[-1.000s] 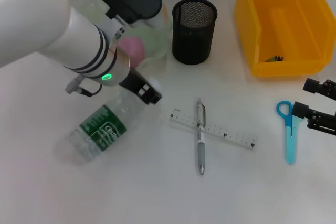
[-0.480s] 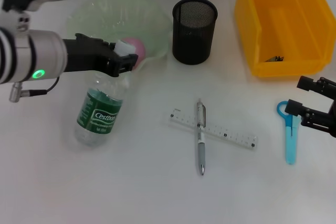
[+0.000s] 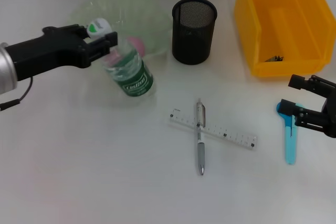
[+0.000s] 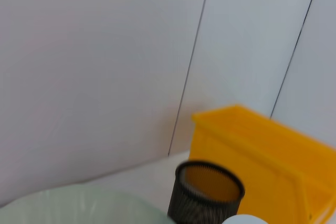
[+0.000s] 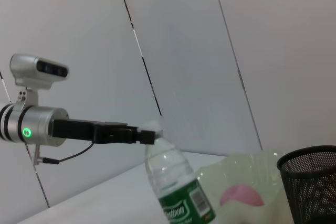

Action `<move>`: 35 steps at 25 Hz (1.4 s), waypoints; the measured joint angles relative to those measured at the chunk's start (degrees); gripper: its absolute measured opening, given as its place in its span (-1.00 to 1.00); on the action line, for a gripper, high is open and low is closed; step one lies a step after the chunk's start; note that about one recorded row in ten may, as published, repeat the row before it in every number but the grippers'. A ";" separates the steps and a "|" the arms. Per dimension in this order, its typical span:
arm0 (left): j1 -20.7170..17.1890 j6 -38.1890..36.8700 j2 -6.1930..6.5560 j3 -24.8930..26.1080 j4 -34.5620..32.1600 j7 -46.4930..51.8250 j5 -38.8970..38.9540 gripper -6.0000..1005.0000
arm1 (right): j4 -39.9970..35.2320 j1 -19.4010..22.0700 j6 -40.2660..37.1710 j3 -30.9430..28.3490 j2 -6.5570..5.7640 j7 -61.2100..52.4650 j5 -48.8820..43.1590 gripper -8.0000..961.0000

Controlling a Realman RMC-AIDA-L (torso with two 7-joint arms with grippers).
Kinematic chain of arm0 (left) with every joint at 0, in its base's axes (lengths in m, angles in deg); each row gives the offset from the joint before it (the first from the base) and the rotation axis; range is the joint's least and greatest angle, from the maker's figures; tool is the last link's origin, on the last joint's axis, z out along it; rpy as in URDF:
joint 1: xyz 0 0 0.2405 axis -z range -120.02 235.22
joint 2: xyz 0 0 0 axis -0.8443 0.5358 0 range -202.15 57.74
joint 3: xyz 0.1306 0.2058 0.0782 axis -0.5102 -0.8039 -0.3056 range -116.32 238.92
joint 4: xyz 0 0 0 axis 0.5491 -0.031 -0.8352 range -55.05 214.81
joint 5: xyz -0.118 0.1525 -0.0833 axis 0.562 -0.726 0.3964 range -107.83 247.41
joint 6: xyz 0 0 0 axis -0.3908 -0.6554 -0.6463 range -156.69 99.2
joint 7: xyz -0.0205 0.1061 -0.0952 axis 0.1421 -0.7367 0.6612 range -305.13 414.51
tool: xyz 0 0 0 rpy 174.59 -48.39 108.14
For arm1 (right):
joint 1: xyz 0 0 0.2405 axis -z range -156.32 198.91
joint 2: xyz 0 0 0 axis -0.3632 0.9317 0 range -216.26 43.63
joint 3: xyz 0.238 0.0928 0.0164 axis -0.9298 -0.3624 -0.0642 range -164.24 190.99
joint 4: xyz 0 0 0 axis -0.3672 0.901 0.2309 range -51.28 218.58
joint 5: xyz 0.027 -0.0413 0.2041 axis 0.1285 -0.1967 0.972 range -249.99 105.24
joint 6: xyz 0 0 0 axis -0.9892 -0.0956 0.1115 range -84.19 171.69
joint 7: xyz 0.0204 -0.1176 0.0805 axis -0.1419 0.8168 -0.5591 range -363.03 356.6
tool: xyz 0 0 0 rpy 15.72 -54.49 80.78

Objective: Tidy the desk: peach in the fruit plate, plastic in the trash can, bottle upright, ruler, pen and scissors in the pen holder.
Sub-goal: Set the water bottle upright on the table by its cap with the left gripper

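Note:
My left gripper point(image 3: 103, 44) is shut on the neck of the clear bottle point(image 3: 128, 74) with the green label, which stands tilted on its base just in front of the fruit plate point(image 3: 152, 22). From the right wrist, the same gripper point(image 5: 143, 136) shows on the bottle point(image 5: 178, 190). A pink peach point(image 3: 138, 45) lies in the pale green plate. The ruler point(image 3: 226, 134) and the pen point(image 3: 200, 145) lie crossed mid-table. My right gripper point(image 3: 293, 95) is open over the handles of the blue scissors point(image 3: 289, 140). Dark plastic point(image 3: 274, 57) lies in the yellow trash can point(image 3: 278, 3).
The black mesh pen holder point(image 3: 194, 23) stands between the plate and the yellow can; the left wrist view shows the holder point(image 4: 207, 192) and the can point(image 4: 262, 145) too. White table lies open in front of the ruler.
The left arm has swung the bottle from lying on the table to nearly upright, closer to the plate. The right gripper has crept left over the scissors' handles.

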 joint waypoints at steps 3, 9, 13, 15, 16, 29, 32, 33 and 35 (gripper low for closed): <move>-0.24 -4.61 0.02 4.35 6.68 -10.07 10.36 -0.11 | 0.00 -0.17 0.01 0.00 0.05 -0.42 0.00 0.65; 3.27 -14.25 0.06 10.24 20.75 -23.68 21.20 -0.11 | 0.00 -0.25 0.36 -0.01 0.47 -0.49 -0.03 0.65; 12.31 -31.48 0.20 21.66 44.89 -42.19 24.41 -0.11 | 0.00 -0.25 0.22 0.00 0.61 -0.49 -0.10 0.65; 13.00 -32.79 0.30 23.01 47.65 -44.84 24.40 -0.11 | 0.00 -0.25 0.12 -0.01 0.64 -0.49 -0.11 0.65; 13.29 -33.64 0.34 23.67 49.15 -47.01 24.40 -0.11 | 0.00 -0.25 0.06 0.00 0.72 -0.44 -0.11 0.65; 17.31 -35.09 -0.15 25.13 64.08 -68.02 27.37 -0.11 | 0.25 -1.25 -0.36 -0.01 2.14 0.07 0.03 0.65; 18.33 -34.83 -0.23 25.15 66.52 -72.26 28.59 -0.11 | 0.96 -1.87 -0.45 0.01 2.32 0.07 -0.11 0.65; 18.70 -34.67 -0.26 25.16 67.58 -73.78 29.32 -0.11 | 1.20 -2.03 -0.46 0.01 2.37 0.13 -0.13 0.65; 19.00 -34.52 -0.29 25.17 68.29 -74.66 29.74 -0.11 | 1.21 -2.06 -0.46 0.00 2.46 0.18 -0.13 0.65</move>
